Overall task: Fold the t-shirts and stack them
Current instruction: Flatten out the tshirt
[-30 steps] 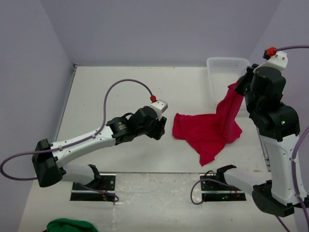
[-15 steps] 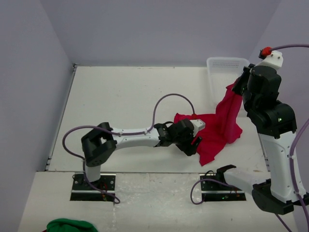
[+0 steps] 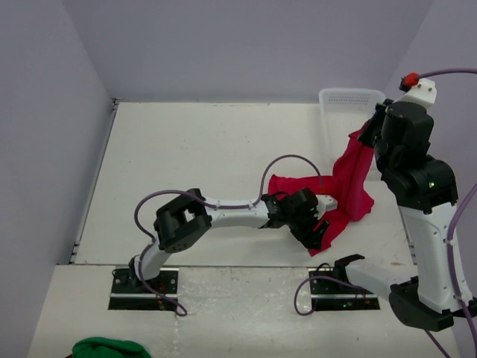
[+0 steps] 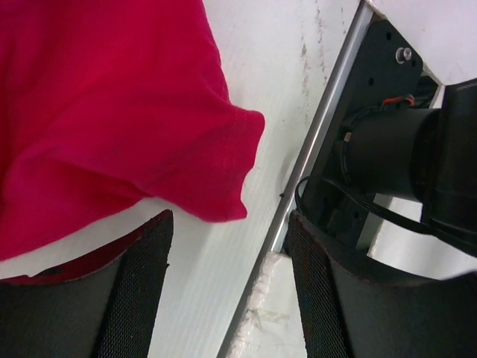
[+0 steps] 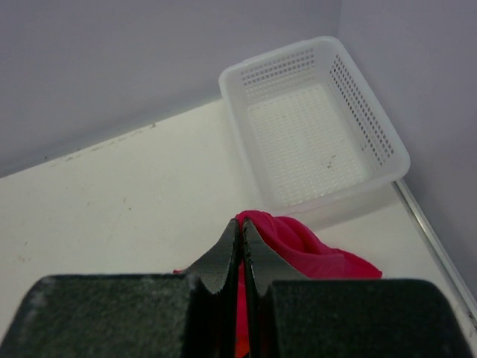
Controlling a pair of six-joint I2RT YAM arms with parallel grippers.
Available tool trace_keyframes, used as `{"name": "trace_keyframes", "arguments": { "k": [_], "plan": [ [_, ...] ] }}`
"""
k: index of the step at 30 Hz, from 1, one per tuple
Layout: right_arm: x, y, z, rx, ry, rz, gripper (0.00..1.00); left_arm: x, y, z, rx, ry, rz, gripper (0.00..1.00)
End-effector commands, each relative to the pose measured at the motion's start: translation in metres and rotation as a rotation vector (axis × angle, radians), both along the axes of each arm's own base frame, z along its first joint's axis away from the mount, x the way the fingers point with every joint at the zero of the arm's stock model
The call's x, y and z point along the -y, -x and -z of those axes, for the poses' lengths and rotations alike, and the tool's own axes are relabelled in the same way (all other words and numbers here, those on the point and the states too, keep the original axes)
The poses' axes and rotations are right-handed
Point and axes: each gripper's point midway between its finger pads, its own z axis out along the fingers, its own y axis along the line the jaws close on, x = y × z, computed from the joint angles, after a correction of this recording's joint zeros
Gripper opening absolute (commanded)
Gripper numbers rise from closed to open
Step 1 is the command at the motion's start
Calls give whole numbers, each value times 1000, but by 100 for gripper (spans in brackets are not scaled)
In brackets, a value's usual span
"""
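- A white table [image 3: 186,164] is seen from above, with a white mesh basket [image 3: 350,97] at its far right corner. All places below are given from this basket.
- The right gripper [image 3: 370,127] is raised above the table just in front of the basket's near edge, on the side facing the left arm.
- In the right wrist view, the right gripper [image 5: 240,261] has its two fingers pressed together on a fold of the red t-shirt [image 5: 298,246]. The basket [image 5: 387,160] lies just beyond it.
- The red t-shirt [image 3: 346,190] hangs from that grip in a narrow drape. It runs down and away from the basket to the table.
- On the table, the shirt's lower part spreads out crumpled in front of the basket. It reaches toward the middle of the table, and a tongue of cloth points at the near edge.
- The left gripper [image 3: 317,227] lies low at that near tongue of cloth, well in front of the basket, with its arm stretched across the table.
- In the left wrist view, the left gripper [image 4: 227,291] has its fingers [image 4: 141,291] spread wide apart, and bare table shows between them.
- A rounded corner of the shirt [image 4: 97,112] lies flat just ahead of that gap, and more cloth runs along the outer side of one finger.
- Beyond the table's metal edge in that view is the dark base of the right arm [image 4: 402,149].
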Motion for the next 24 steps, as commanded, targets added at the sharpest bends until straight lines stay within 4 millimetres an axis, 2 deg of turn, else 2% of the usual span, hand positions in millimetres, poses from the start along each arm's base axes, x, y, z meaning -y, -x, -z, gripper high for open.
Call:
{"name": "trace_keyframes", "arguments": {
  "k": [1, 2, 5, 8, 14, 16, 18, 19, 20, 24],
  "plan": [
    [-3, 0, -2, 10, -7, -13, 0, 15, 5, 0, -53, 20, 32, 64],
    [-2, 0, -1, 8, -6, -10, 0, 18, 5, -2, -60, 23, 36, 64],
    [-2, 1, -2, 11, -5, -10, 0, 13, 6, 12, -80, -29, 17, 63],
    [-1, 2, -2, 16, -2, -10, 0, 2, 6, 27, -94, -93, -9, 62],
    [-4, 1, 1, 16, -8, -20, 0, -16, -1, 44, -65, -174, -81, 59],
    [-4, 2, 1, 20, -14, -23, 0, -15, -2, 45, -71, -175, -88, 59],
    [-5, 2, 0, 20, -15, -26, 0, -15, -2, 57, -86, -203, -93, 59],
    [-5, 3, -1, 22, -18, -25, 0, -10, -2, 57, -98, -202, -89, 57],
    [-4, 3, -1, 22, -17, -24, 0, -8, 1, 66, -117, -213, -85, 56],
    [-3, 5, -3, 29, -17, -22, 0, 8, 6, 68, -170, -186, -61, 55]
  ]
}}
